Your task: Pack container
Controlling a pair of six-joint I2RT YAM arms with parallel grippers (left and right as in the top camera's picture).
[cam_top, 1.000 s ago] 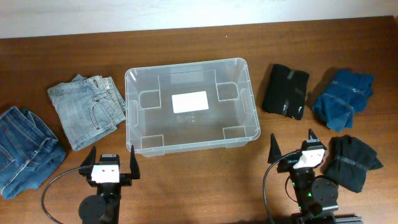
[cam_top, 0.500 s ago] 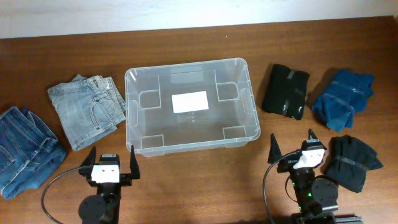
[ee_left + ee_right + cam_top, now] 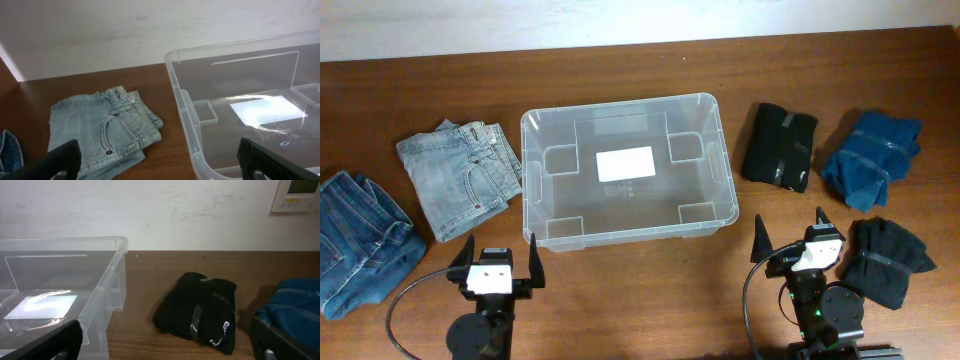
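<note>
Holding unchanged from a second ago, the left end effector (image 3: pixel 500 245) and right end effector (image 3: pixel 788 218) gape fully, gripping nothing, so packing the container (image 3: pixel 620 105) has not begun.

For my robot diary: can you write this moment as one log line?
container: empty | left claw: open, empty | right claw: open, empty | folded clothes: outside container

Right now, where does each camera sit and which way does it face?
Overhead: above the table, looking down on the container, left gripper and right gripper open below.
Left wrist: on the left arm, facing the wall past light jeans; own fingers show.
Right wrist: on the right arm, facing the wall past a black garment; own fingers show.
Both wrists share the container.
</note>
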